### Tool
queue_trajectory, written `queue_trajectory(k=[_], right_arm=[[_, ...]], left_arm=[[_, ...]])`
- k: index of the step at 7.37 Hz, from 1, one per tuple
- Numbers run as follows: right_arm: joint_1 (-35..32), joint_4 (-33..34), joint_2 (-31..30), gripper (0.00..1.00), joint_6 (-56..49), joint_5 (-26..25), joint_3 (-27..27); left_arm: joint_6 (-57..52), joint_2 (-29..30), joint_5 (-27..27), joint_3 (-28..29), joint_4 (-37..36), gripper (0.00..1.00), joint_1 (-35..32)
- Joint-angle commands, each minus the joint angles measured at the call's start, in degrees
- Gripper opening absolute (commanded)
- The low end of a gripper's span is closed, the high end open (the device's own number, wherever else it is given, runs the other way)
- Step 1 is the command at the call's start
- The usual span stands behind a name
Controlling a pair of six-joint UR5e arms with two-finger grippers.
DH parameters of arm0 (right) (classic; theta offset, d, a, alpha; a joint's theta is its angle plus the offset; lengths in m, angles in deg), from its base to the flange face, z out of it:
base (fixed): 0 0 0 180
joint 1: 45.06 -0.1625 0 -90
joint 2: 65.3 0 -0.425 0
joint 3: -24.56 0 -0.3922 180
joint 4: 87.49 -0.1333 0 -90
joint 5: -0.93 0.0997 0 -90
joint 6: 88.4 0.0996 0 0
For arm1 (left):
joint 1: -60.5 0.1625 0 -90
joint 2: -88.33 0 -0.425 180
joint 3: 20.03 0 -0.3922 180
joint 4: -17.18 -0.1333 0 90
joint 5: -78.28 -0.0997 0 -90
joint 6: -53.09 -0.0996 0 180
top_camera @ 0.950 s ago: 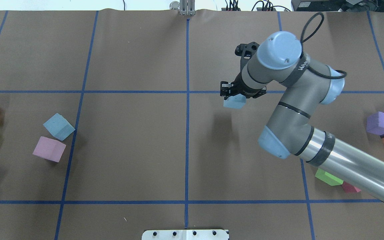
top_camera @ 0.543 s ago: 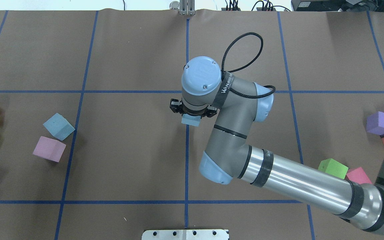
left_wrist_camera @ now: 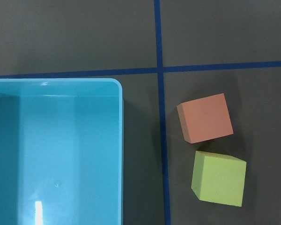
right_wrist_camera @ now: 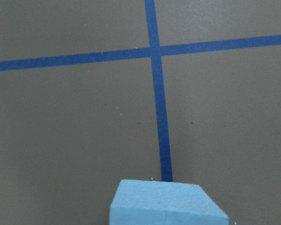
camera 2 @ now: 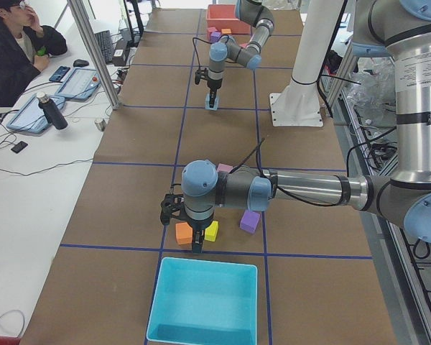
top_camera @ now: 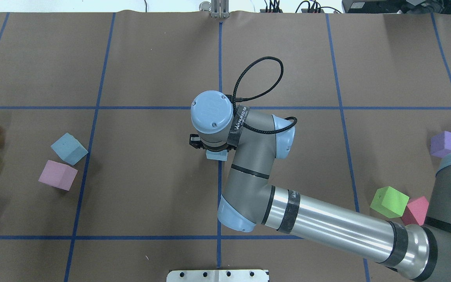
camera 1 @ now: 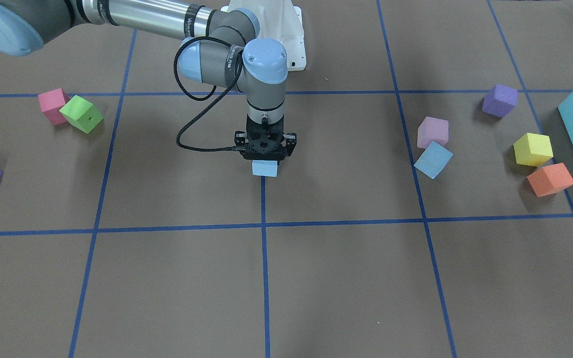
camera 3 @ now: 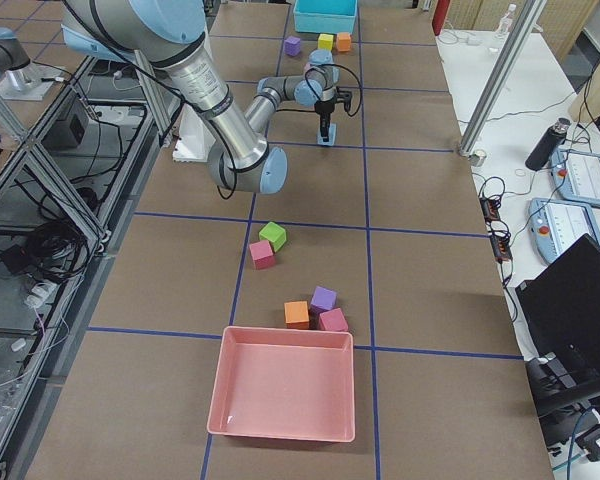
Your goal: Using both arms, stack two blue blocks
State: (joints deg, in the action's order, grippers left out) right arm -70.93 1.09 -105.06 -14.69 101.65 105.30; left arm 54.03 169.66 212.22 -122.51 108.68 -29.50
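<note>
On the brown table (top_camera: 151,58) the right arm (top_camera: 327,219) has swung in from the right half to the middle. It is still moving slowly over the blue tape line (top_camera: 219,58) that runs from near to far, and it has come lower on the way. The left arm (camera 2: 309,190) hangs at the far-left end above a corner of the turquoise box (left_wrist_camera: 56,86), with an orange cube (left_wrist_camera: 205,117) and a yellow cube (left_wrist_camera: 219,178) just beside that box. The left pincer (camera 2: 196,248) shows no fingers in its wrist view and the side view is too coarse, so I cannot tell whether it is open or closed. The carried blue block (camera 1: 265,169) has travelled with the right arm and is now on the middle line. It is very low, but whether it touches the table or hangs just above it cannot be told. The other blue block (top_camera: 69,149) lies where it was on the left, just beside a lilac cube (top_camera: 58,175). The right pincer (camera 1: 265,158) is closed narrowly on the carried block's upper part, a finger on each side. By my reading, the base of the stack has almost reached its spot. What remains is the release here, then the left arm fetching the second block.
</note>
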Motion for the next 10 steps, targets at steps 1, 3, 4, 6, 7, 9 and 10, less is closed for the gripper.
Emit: queue_trajectory(k=[1, 3, 4, 6, 7, 9, 10], right_arm=[[0.2, 0.0, -0.4, 0.10, -2.6, -0.1, -0.1], [0.5, -0.1, -0.5, 0.43, -2.9, -0.3, -0.1], [0.7, -0.2, -0.8, 0.53, -3.0, -0.6, -0.1], [0.9, -0.2, -1.0, 0.99, -3.4, -1.8, 0.6], [0.8, -0.2, -0.9, 1.00, -3.7, -1.7, 1.0], [-1.3, 1.6, -1.5, 1.00, -3.8, -0.4, 5.4], [-4.3, 6.0, -3.8, 1.00, -4.8, 2.5, 12.0]], left_arm=[[0.0, 0.0, 0.1, 0.0, 0.0, 0.98, 0.0], [0.0, 0.1, 0.0, 0.0, 0.0, 0.98, 0.0], [-0.1, 0.1, 0.0, 0.0, 0.1, 0.98, 0.0], [-0.1, 0.1, 0.0, 0.0, 0.1, 0.98, 0.0], [-0.1, 0.1, 0.0, 0.0, 0.1, 0.98, 0.0], [-0.1, 0.1, 0.0, -0.1, 0.1, 0.98, 0.0], [-0.1, 0.1, 0.0, -0.9, 0.1, 0.98, 0.0]])
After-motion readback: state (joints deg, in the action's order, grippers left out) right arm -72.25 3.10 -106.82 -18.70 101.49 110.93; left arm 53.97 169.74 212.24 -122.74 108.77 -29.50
